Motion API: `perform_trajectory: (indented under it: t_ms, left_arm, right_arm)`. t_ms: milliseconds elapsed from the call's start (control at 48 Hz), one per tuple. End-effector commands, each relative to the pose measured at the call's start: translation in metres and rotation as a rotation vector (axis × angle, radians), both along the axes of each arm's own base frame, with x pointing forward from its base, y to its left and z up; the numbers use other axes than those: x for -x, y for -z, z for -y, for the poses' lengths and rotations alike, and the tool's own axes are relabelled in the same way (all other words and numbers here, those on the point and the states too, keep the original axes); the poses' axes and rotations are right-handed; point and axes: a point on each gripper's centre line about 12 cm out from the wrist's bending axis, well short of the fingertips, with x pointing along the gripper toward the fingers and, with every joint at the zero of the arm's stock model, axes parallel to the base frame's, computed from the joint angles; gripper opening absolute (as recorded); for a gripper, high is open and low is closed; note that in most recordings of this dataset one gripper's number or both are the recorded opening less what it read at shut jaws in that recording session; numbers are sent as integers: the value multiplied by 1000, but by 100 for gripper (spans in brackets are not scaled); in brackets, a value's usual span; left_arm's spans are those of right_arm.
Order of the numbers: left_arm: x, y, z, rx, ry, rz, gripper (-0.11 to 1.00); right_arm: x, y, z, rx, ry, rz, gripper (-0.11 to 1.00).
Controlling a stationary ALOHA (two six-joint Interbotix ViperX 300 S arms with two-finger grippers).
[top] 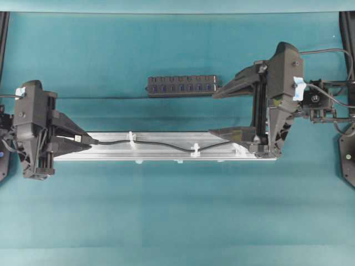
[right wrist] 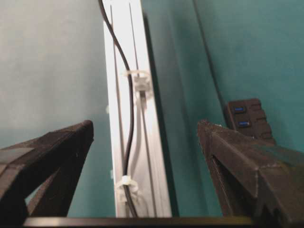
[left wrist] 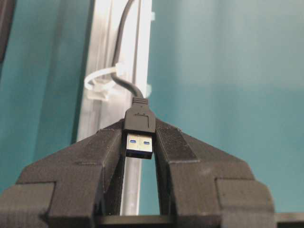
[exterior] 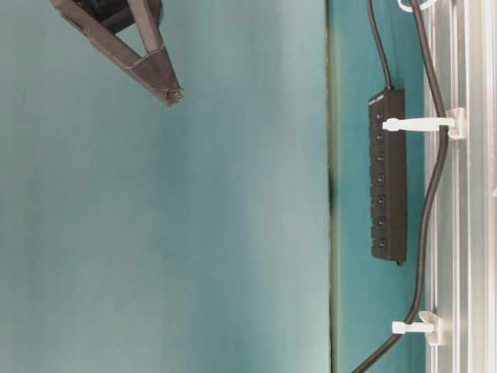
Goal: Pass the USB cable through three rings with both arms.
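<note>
Overhead: USB cable [top: 161, 144] runs along rail [top: 111, 145] through two rings [top: 132, 140]; third near right end, threading unclear.
Left wrist: left end effector [left wrist: 140, 142] clamped on plug.
Right wrist: right end effector [right wrist: 145, 130] jaws wide apart, empty.
Judgement: nearly done.

Robot lab bench indicated, not home or shop; plain teal surface [top: 166, 221] seen spread edge to edge, uncluttered; two black robot arms mounted at opposite sides, left arm [top: 33, 130], right arm [top: 283, 94]; silver aluminium rail [top: 166, 151] laid flat as test fixture, white plastic rings [top: 132, 139] fitted on it; black multi-port hub [top: 182, 86] placed behind rail
</note>
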Motion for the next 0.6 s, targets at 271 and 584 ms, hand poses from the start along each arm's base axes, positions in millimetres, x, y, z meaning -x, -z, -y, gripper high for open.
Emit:
perform_trajectory:
  t_ms: [271,584]
  left_arm:
    - [-5,-12,1,0,5,38,21]
    - [-5,-11,1,-3,6,37,21]
  right_arm:
    - [-1,-6,-1,-10,3,21,81]
    - [0,-5,-1,-11,4,18,81]
